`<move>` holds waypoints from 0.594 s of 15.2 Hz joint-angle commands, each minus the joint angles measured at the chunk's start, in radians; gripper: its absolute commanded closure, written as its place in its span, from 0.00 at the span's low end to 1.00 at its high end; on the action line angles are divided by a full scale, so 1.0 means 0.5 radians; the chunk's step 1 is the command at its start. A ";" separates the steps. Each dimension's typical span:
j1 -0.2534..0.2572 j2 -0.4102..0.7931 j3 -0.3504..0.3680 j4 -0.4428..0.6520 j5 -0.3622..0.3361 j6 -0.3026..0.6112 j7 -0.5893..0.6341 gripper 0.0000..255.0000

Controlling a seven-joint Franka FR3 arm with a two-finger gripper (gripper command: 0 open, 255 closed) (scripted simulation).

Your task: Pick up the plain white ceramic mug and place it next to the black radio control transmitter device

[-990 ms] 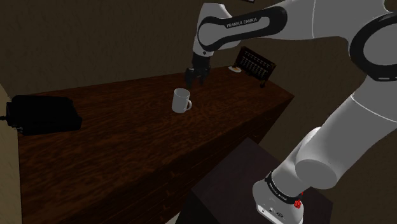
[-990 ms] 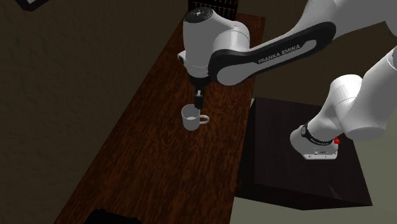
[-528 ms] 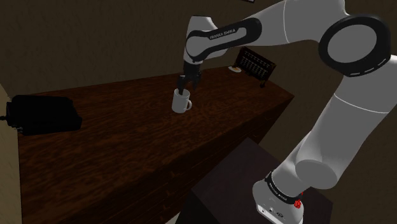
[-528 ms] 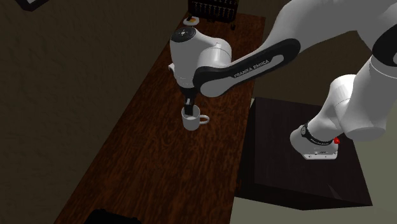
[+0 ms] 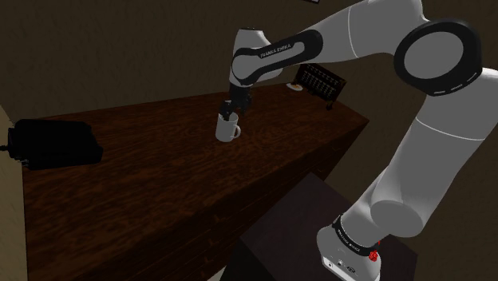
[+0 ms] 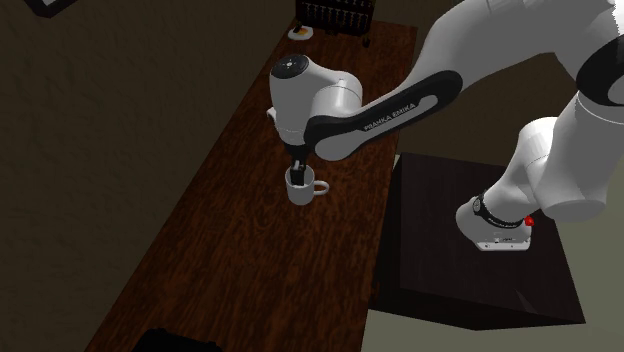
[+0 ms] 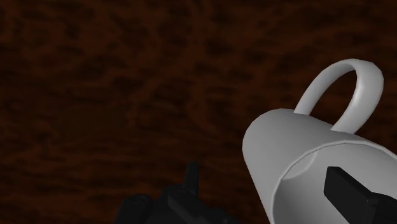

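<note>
A plain white mug (image 5: 227,129) stands upright on the dark wooden counter (image 5: 160,184), its handle toward the stand. My gripper (image 5: 230,114) hangs straight down over it, open. In the wrist view one finger (image 7: 347,191) is inside the mug (image 7: 299,146) and the other finger (image 7: 191,181) is outside, a little apart from the wall. In the second exterior view the gripper (image 6: 298,172) dips into the mug (image 6: 300,190). The black radio transmitter (image 5: 56,144) lies at the counter's far end, at the shoulder view's left, far from the mug.
A dark rack (image 5: 321,81) and a small pale disc (image 5: 295,88) sit at the counter's other end. The dark box stand (image 6: 470,250) is close beside the counter. A long stretch of bare counter (image 6: 230,270) runs between the mug and the transmitter (image 6: 185,342).
The gripper came from above and beside the mug to over it, then went down until its fingers straddle the mug's wall. The mug has not moved.
</note>
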 commanded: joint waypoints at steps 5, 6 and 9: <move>0.000 0.000 0.000 -0.001 0.000 0.002 0.000 1.00; 0.000 0.000 0.000 -0.001 0.000 0.002 0.000 1.00; 0.000 0.000 0.000 -0.001 0.000 0.002 0.000 1.00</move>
